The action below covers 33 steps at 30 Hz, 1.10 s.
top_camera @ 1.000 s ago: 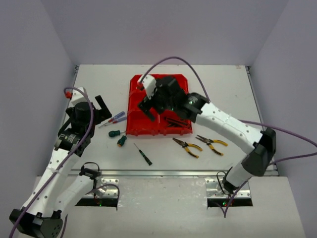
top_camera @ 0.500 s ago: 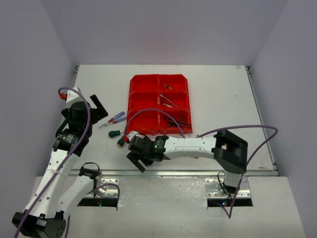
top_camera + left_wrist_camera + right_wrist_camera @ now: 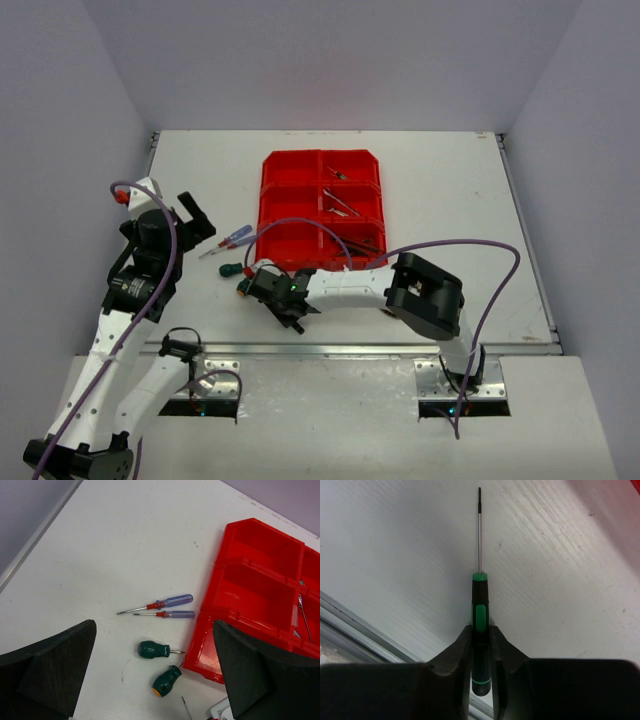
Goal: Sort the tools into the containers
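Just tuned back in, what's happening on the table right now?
The right end effector is closed on the handle of a thin green-and-black screwdriver near the front edge of the table. The left end effector hangs open near two blue screwdrivers and two stubby green screwdrivers lying beside the red bin. A few tools already sit in the bin's right-hand compartments.

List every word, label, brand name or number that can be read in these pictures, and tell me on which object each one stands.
No text can be read in any view.
red bin: plain plastic, no label visible.
blue screwdrivers: no print visible on the handles.
stubby green screwdrivers: no marking visible.
green and black screwdriver, held in the right gripper: no brand or number visible.
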Available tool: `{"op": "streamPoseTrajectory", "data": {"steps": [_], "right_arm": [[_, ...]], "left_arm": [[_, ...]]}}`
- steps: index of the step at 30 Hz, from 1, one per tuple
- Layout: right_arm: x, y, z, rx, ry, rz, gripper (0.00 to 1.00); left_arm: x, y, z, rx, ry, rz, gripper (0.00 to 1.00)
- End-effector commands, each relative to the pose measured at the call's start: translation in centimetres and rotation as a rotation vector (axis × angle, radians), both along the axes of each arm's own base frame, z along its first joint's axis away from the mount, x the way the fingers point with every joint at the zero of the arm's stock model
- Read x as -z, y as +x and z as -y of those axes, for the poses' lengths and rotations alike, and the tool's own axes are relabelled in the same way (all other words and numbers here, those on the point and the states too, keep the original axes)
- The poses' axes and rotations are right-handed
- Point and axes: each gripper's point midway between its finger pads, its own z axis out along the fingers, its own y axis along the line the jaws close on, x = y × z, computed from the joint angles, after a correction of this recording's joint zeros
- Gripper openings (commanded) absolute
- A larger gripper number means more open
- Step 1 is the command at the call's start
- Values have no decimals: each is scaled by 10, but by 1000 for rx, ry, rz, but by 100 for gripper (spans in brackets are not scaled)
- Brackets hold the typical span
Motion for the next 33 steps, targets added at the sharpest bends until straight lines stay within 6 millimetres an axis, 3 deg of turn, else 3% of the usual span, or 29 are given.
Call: {"op": "streamPoseTrajectory", "data": {"steps": [1, 5, 7, 8, 12, 15, 17, 18, 20, 21, 22, 23, 29, 31, 33], "right_arm": [[-17, -10, 22, 12, -14, -18, 0], [-63, -27, 36, -99, 58, -7, 0], [-106, -21, 40, -200, 154, 78, 0], [-131, -6, 43, -223, 200, 157, 0], [-193, 69, 75, -247, 406, 291, 0], [-227, 154, 117, -293, 305, 595, 0], [-228, 224, 142, -260, 188, 656, 0], [-225, 239, 158, -257, 142, 661, 0], [-216, 294, 169, -273, 82, 666, 0], [-216, 308, 178, -277, 59, 682, 0], [-212, 336, 181, -284, 43, 696, 0], [-220, 356, 186, -288, 38, 728, 0], [-187, 407, 173, -444, 15, 742, 0], [-169, 413, 171, -465, 10, 715, 2], [-164, 414, 167, -481, 29, 706, 9]], "left_arm": [[-17, 4, 4, 13, -16, 59, 100], [-17, 4, 5, 17, -15, 59, 100], [-17, 4, 6, 21, -17, 61, 100], [-19, 5, 6, 22, -18, 66, 100], [-19, 5, 7, 26, -20, 70, 100], [-19, 6, 10, 44, -27, 75, 100], [-19, 8, 15, 70, -34, 75, 100], [-19, 9, 17, 77, -36, 78, 100], [-19, 11, 18, 82, -36, 75, 100], [-17, 11, 18, 83, -35, 69, 100], [-16, 11, 18, 85, -32, 65, 100], [-16, 11, 18, 88, -31, 63, 100], [-14, 13, 24, 124, -30, 66, 100], [-10, 16, 27, 143, -32, 47, 100], [-7, 17, 29, 153, -30, 36, 100]]}}
